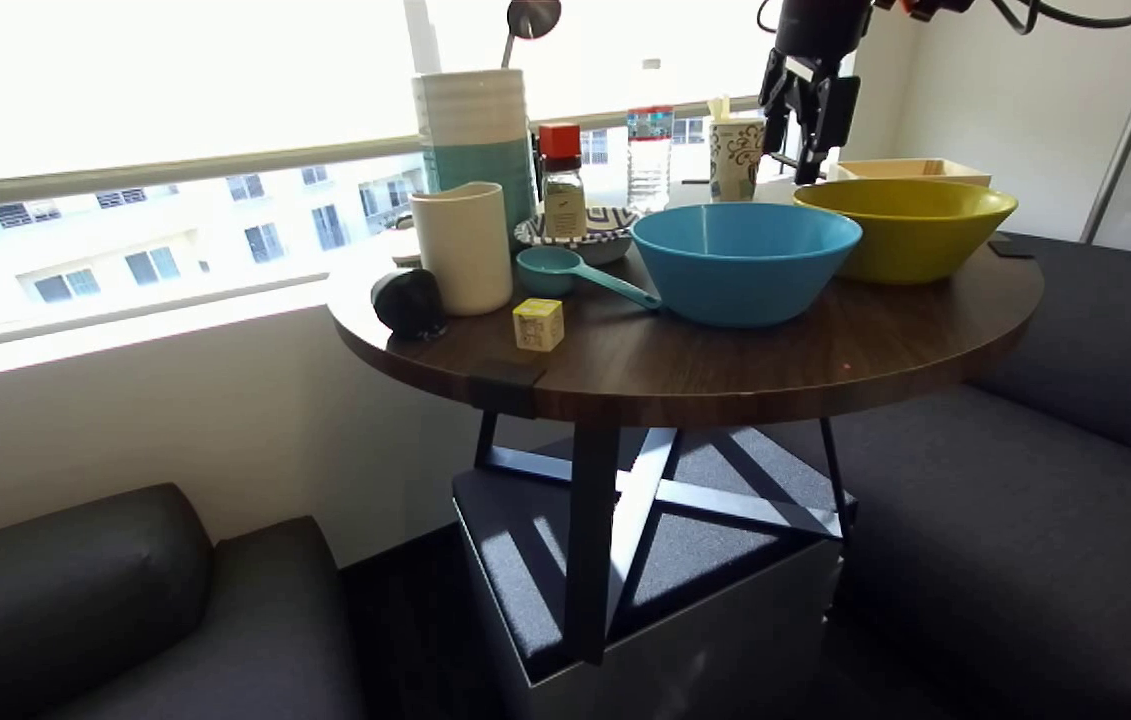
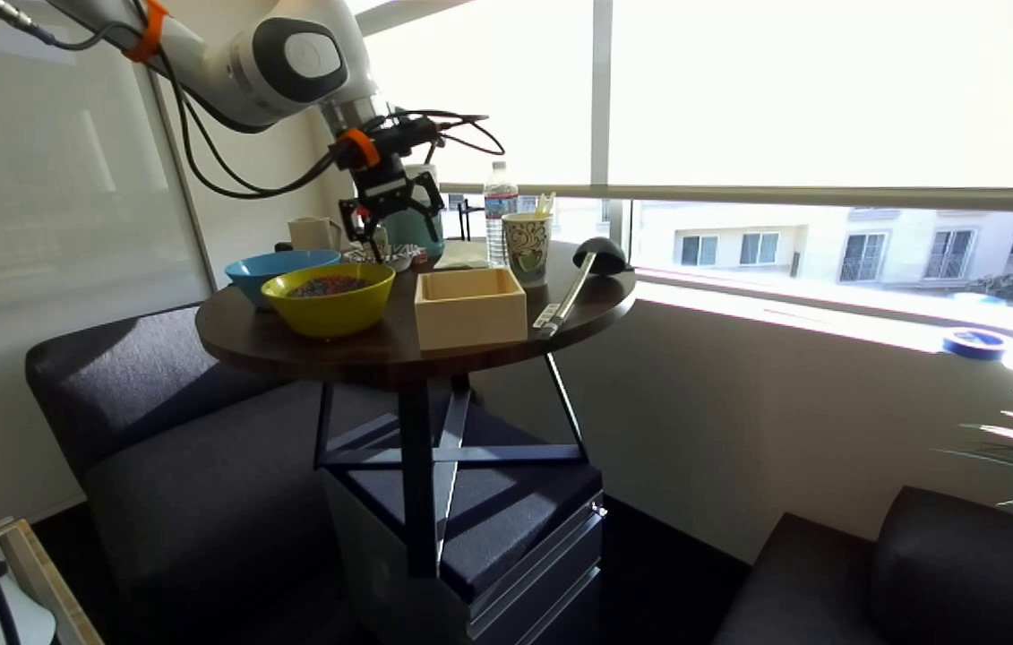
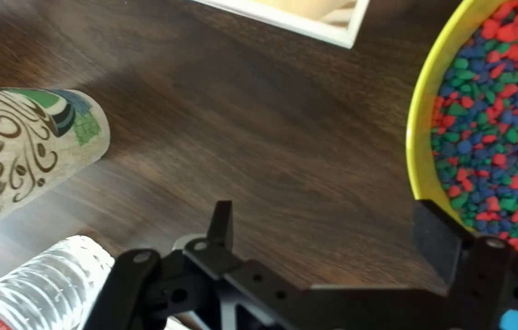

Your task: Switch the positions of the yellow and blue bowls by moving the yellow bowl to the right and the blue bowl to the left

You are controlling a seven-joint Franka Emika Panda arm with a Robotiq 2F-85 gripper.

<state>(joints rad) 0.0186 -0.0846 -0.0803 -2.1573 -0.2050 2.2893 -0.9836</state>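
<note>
The yellow bowl (image 1: 910, 240) stands upright on the round table and holds red, green and blue pebbles. It also shows in an exterior view (image 2: 331, 313) and at the right edge of the wrist view (image 3: 417, 137). The blue bowl (image 1: 745, 280) stands upright close beside it, partly behind it in an exterior view (image 2: 248, 282). I cannot tell whether the bowls touch. My gripper (image 3: 325, 215) is open and empty above the table, beside the yellow bowl. One finger overlaps the bowl's rim in the wrist view; contact is unclear. It also shows in both exterior views (image 1: 793, 165) (image 2: 403, 244).
Near the gripper are a pale wooden box (image 2: 470, 322), a patterned paper cup (image 2: 527, 251) and a water bottle (image 1: 649, 155). A ladle (image 2: 573, 291) lies by the box. A teal scoop (image 1: 550, 272), white mug (image 1: 465, 250), letter cube (image 1: 538, 325) and red-capped jar (image 1: 563, 190) stand beyond the blue bowl.
</note>
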